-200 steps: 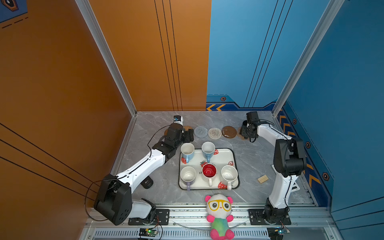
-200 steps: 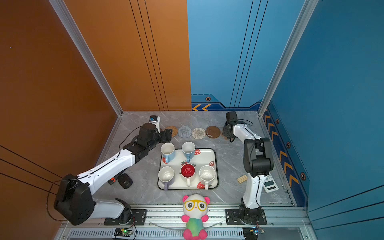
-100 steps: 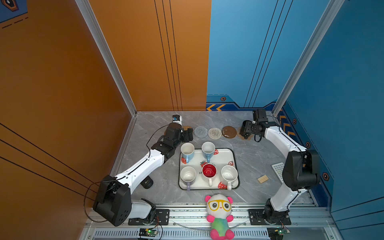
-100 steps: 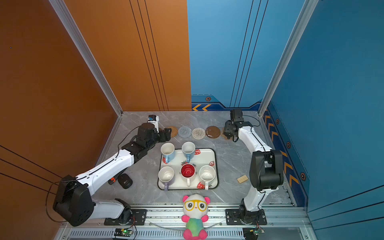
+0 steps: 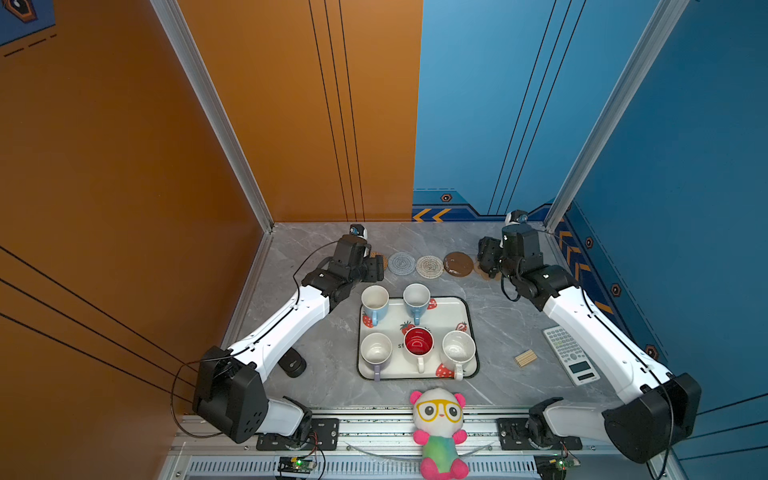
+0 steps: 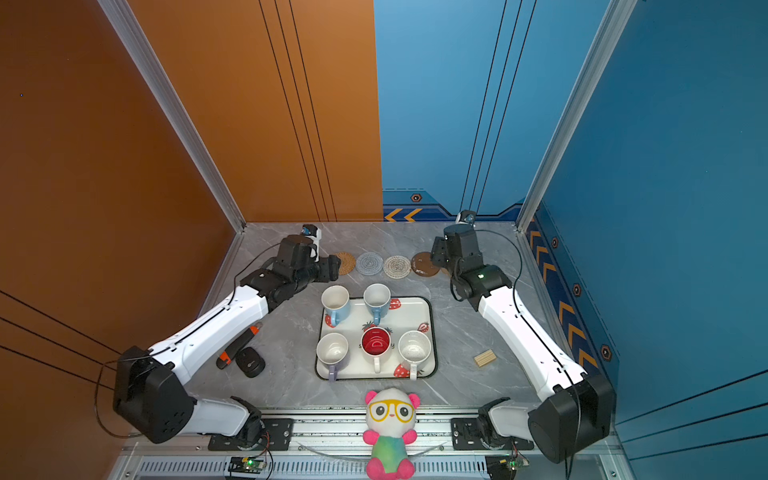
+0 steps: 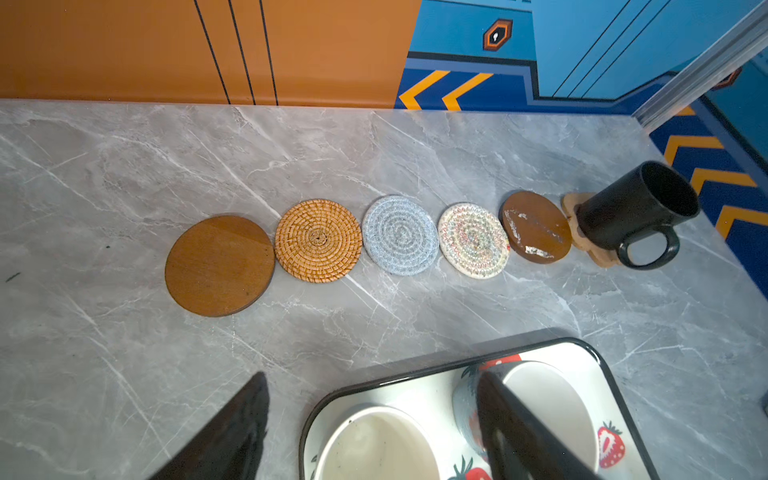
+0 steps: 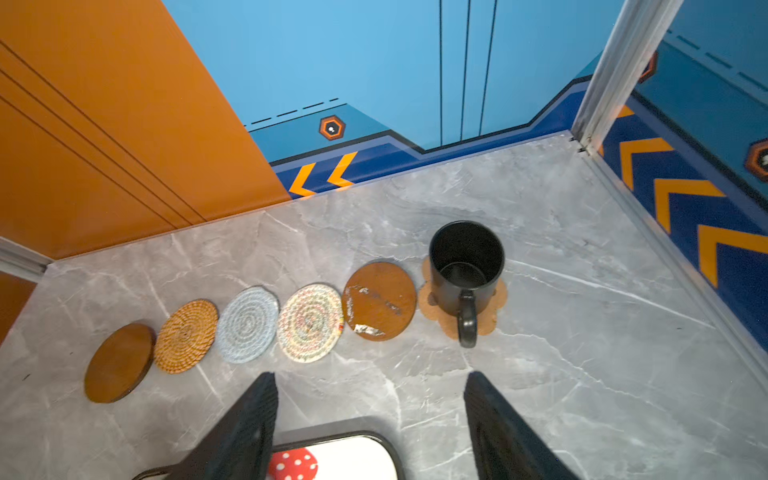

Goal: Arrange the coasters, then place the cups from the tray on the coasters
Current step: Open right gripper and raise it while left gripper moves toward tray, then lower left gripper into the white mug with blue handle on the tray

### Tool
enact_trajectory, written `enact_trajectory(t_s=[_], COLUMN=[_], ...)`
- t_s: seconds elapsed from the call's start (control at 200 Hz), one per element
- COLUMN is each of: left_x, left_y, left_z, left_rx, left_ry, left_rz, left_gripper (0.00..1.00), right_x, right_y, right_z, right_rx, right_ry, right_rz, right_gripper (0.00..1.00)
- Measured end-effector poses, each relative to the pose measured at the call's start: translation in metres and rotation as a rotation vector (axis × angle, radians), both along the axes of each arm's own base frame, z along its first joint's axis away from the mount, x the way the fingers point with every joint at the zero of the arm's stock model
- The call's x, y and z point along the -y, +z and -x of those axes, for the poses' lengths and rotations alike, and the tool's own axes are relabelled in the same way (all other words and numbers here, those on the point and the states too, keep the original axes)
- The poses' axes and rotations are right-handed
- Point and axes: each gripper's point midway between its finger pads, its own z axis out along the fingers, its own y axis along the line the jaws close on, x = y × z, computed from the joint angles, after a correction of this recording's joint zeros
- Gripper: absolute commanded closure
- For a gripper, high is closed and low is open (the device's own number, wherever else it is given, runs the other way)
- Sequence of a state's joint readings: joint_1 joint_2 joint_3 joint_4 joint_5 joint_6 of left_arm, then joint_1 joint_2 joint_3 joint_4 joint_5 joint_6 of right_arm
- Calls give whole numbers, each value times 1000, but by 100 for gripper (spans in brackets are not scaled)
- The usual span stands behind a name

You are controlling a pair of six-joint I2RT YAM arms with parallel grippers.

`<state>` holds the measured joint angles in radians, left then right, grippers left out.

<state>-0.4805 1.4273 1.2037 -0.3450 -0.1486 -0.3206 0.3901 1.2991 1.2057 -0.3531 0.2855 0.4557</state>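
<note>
2 top views: high, steep down, whole table (image 5: 498, 316). 2 wrist views: close, share coaster row (image 7: 399, 235).

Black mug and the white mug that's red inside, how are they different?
The black ceramic mug is dark inside and out. The white handled mug with the red inside has two colours. The black mug stands on the tan paw-print coaster, but the red-inside mug sits on the white strawberry-print tray. Both stand upright, and each has one handle.
</note>
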Motion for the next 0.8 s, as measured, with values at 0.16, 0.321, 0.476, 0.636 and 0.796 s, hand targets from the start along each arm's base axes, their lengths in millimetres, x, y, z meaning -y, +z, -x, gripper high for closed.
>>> enact_trajectory(t_s=[0.16,0.321,0.476,0.636,0.796], left_x=[16,18,13,13,6], left_y=[-12,-27,-39,-36,-43], left_z=[21,44,67,88,109], left_rx=[-100,-200,-284,-298,-322], left_ry=[-95,-139,-163,-190,-195], left_rz=[-118,-205,-263,-283,-289], left_gripper=[20,21,21,23,26], right_x=[-17,-19,-23,-39,-51], right_y=[-14,-24,-39,-53,-61], right_z=[4,2,-1,-11,-17], right_rx=[-5,9,-3,-20,-30], right_ry=[15,0,-1,31,62], right_rz=[-40,-81,-106,-131,-167], right_gripper=[31,32,32,32,32])
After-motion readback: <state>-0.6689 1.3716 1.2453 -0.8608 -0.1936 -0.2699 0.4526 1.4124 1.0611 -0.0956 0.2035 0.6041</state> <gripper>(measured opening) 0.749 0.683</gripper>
